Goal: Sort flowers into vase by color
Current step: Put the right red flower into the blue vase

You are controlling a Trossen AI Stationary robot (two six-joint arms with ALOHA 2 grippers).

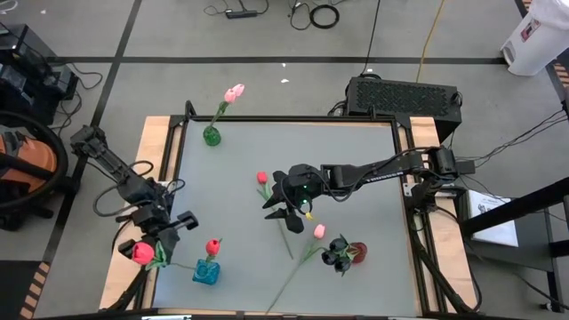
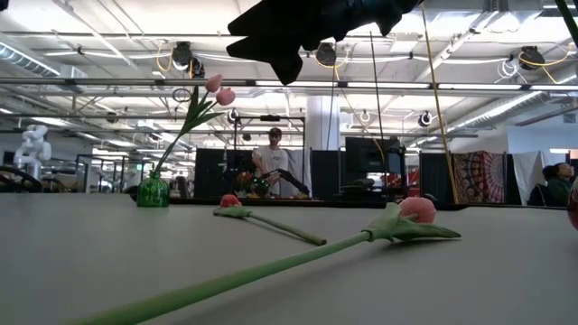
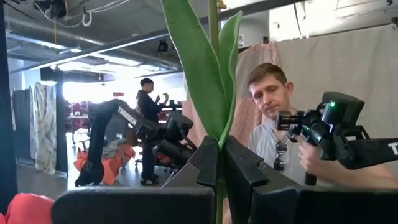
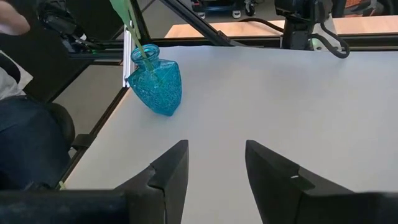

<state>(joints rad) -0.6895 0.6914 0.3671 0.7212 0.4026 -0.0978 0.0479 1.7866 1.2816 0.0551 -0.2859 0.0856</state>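
Left hand [image 1: 153,252]: I see it clenched on the green stem of a red tulip [image 1: 142,252], held off the tabletop's [image 1: 373,178] left edge beside the blue vase [image 1: 206,272].
Right hand [image 1: 286,203]: released, fingers [image 4: 171,168] apart, hovering over mid-tabletop above a loose red flower [image 1: 263,179].
Blue vase: holds one red tulip [image 1: 212,246].
Green vase [image 1: 212,136]: far left corner, pink tulips [image 1: 234,92] in it.
Loose pink tulip [image 1: 318,231]: lying flat near the red vase [image 1: 356,252] with black flowers [image 1: 337,254].
Person [image 2: 271,161]: standing beyond the tabletop.
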